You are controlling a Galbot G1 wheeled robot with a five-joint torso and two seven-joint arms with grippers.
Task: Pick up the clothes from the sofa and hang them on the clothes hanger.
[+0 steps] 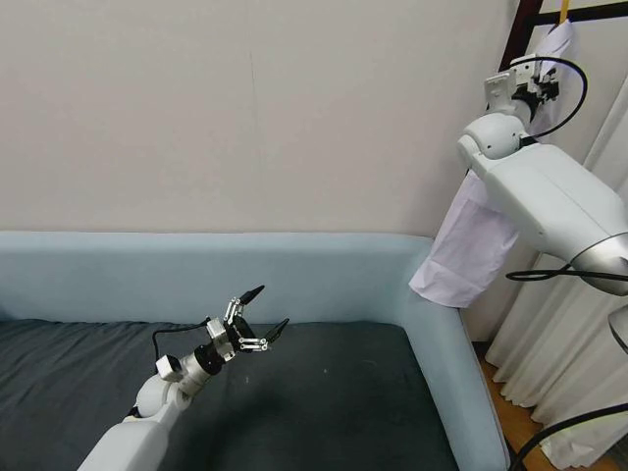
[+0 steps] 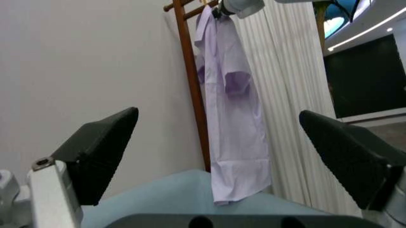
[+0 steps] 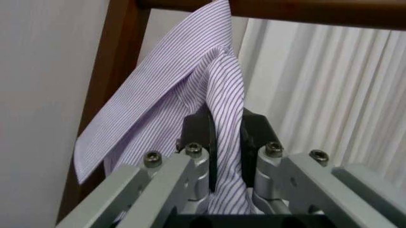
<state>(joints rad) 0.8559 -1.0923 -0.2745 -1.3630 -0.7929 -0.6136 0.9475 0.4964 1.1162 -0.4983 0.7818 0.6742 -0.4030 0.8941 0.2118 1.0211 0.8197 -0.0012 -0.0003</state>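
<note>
My right claw (image 3: 225,142) is up at the rack (image 3: 120,71) and pinches the shirt (image 3: 159,95) just under its collar, with a fold of cloth pressed between the 2 black pads (image 3: 197,142). The shirt hangs full length beside the rack's brown wooden post, its top reaching the rail (image 3: 317,12) and its hem down by the sofa's (image 1: 196,265) end. I cannot tell whether the rail or my grip carries it. It is thin white cloth with fine purple stripes, short-sleeved and limp. I judge it light, soft and apt to slip or sag wherever it is unsupported. The collar, doubled and stiffer, looks the surest place to hold, since a grip lower down would only bunch loose fabric. The post is smooth, hard and straight, and pleated pale curtains (image 3: 330,95) fall behind it. My left claw (image 1: 272,306) hangs spread wide and holds nothing, low over the sofa's dark grey seat (image 1: 343,392).
</note>
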